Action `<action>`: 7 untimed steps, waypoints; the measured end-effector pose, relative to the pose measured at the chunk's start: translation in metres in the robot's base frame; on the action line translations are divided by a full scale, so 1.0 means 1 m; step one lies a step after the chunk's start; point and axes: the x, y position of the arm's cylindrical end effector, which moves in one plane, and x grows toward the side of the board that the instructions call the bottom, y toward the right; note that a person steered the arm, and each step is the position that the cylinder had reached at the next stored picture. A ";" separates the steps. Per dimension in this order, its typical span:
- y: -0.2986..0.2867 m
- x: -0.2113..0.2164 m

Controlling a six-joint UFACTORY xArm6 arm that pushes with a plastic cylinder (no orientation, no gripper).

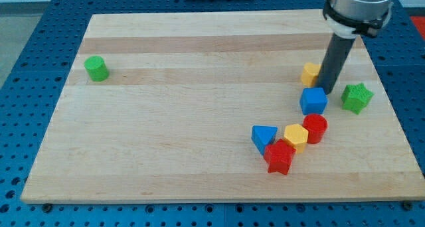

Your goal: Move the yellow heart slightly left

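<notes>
The yellow heart (309, 74) lies on the wooden board (199, 107) at the view's right, partly hidden by my dark rod. My tip (327, 90) rests on the board just right of the yellow heart, close to or touching its right side. The tip is also just above the blue cube (313, 101).
A green star (356, 97) lies right of the tip. Below the blue cube sit a red cylinder (316, 128), a yellow hexagon (296, 137), a blue triangle (263, 135) and a red star (279, 156). A green cylinder (96, 68) is at the far left.
</notes>
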 end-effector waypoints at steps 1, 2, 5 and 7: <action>-0.026 -0.006; -0.060 -0.011; -0.105 -0.074; 0.034 -0.110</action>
